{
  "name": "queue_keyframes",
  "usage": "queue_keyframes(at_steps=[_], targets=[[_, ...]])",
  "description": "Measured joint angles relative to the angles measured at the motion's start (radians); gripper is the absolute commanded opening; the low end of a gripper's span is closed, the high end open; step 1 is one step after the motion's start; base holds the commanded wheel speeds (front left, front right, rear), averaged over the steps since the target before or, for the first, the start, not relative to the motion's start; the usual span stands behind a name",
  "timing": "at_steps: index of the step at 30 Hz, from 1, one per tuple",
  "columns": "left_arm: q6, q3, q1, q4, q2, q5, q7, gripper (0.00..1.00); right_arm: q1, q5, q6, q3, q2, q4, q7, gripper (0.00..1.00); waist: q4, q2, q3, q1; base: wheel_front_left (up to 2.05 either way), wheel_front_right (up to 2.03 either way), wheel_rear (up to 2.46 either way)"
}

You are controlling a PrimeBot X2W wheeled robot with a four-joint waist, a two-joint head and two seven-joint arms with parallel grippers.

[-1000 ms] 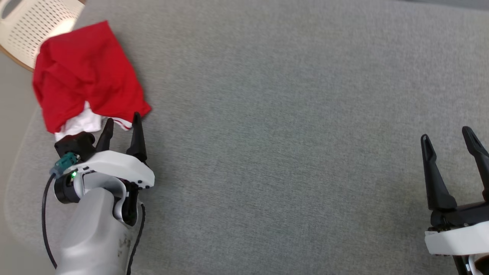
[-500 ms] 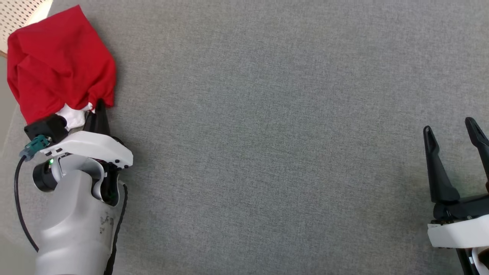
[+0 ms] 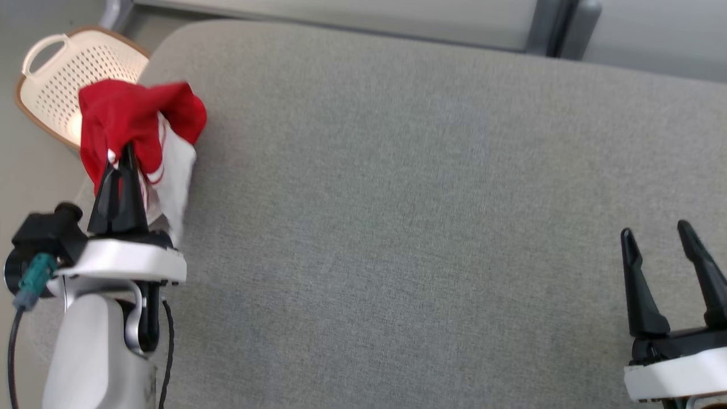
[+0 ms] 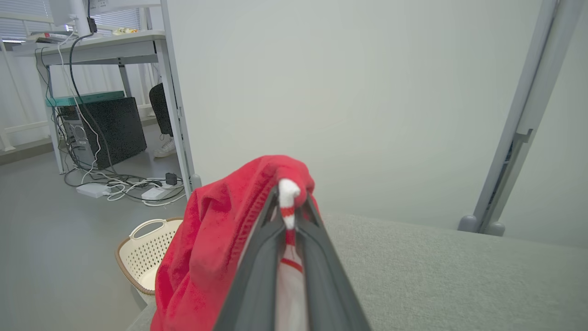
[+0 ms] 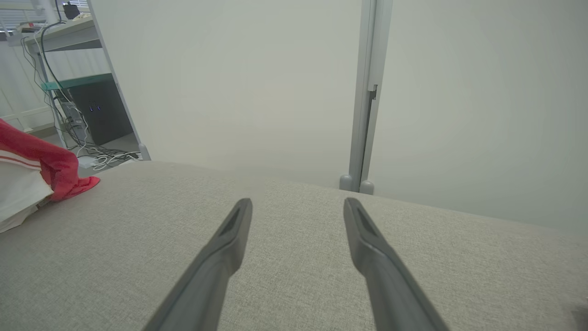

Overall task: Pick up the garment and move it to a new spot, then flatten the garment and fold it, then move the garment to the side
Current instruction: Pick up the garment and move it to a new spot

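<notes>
Near right, the right hand (image 3: 655, 230) hangs over the grey fabric tabletop (image 3: 397, 199), its two fingers spread wide and touching nothing. Near left, close to the tabletop's left edge, the left hand (image 3: 124, 153) has its fingers pressed together on a white, red-striped hem of the red and white garment (image 3: 130, 111). The cloth drapes bunched from the fingertips, its white part hanging down on the right. Between the hands and beyond them the tabletop lies open and wide to its far edge, where the left corner is rounded. Past that corner a cream perforated basket (image 3: 62, 79) sits on the floor (image 3: 28, 165). A pale wall panel (image 3: 341, 17) runs just behind the far edge.
</notes>
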Motion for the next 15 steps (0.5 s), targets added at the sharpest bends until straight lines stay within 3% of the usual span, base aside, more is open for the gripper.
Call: queue_keyframes(at_steps=[6,15], targets=[[0.008,-0.042,0.167,-0.182,-0.005,0.033,0.001,0.00,0.048,0.007,0.000,0.012,0.020,0.020,-0.017,1.00,-0.004,0.0000,-0.113,0.0000,0.00,0.00,0.00],[0.029,-0.110,0.344,-0.418,-0.008,0.036,0.109,0.00,0.088,0.016,0.000,0.008,0.034,0.015,-0.024,1.00,-0.058,0.0000,-0.186,-0.0001,0.00,0.00,0.00]])
